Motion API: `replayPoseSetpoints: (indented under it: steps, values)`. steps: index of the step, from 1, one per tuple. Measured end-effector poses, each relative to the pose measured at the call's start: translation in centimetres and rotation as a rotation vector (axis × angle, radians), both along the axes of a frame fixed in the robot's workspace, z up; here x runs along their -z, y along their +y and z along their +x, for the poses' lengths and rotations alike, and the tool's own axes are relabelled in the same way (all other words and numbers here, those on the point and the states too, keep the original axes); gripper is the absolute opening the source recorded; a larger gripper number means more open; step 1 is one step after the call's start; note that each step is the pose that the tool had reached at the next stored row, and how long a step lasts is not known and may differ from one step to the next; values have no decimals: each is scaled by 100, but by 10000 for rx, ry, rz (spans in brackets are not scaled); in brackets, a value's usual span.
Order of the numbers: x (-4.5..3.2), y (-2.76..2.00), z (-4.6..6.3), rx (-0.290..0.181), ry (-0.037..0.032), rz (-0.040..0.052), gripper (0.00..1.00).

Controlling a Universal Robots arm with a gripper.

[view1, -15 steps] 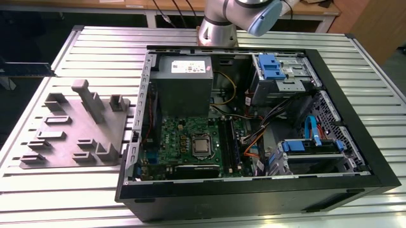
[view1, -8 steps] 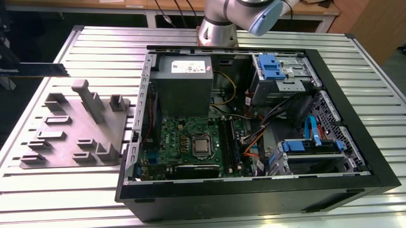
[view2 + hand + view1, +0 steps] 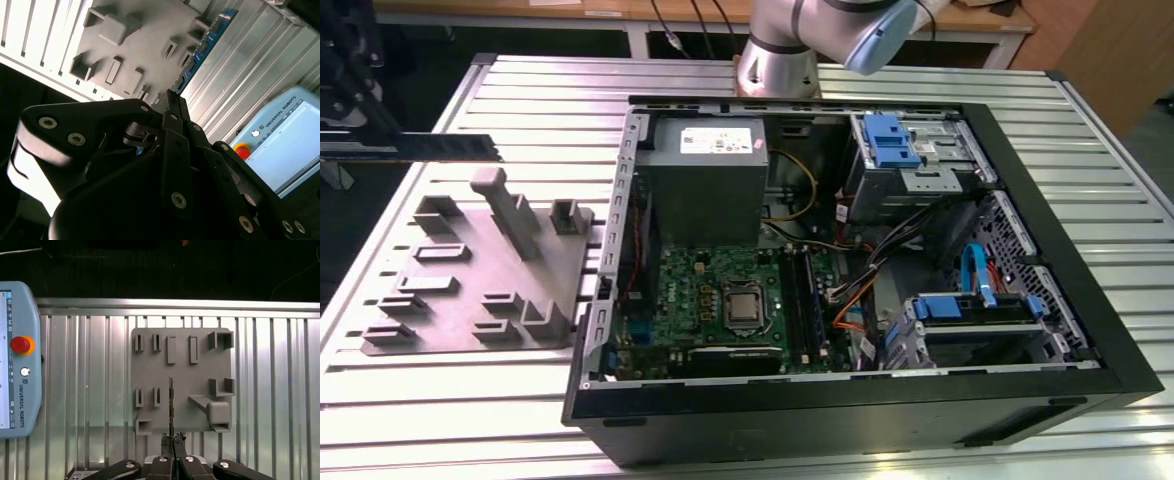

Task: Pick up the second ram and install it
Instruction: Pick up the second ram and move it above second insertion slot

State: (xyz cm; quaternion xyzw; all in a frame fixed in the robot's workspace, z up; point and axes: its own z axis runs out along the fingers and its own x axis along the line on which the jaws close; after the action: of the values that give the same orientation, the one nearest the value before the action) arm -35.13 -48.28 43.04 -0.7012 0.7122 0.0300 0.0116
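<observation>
Grey fixture tray [image 3: 467,282] lies beside open computer case [image 3: 854,397] on slatted table [image 3: 400,400].

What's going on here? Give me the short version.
The arm's tool is shut on the second ram, holding it above the grey fixture tray, which sits on the slatted table at the exterior view's left of the open computer case. The ram is not yet in the green circuit board inside the case.

One ram [image 3: 450,148] in the gripper, one tray [image 3: 460,290], one case [image 3: 854,398]
</observation>
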Motion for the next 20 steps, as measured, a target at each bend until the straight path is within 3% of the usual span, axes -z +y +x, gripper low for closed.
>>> replayPoseSetpoints:
  steps: [20]
  values:
    - [1,0,750,0,72,1,12]
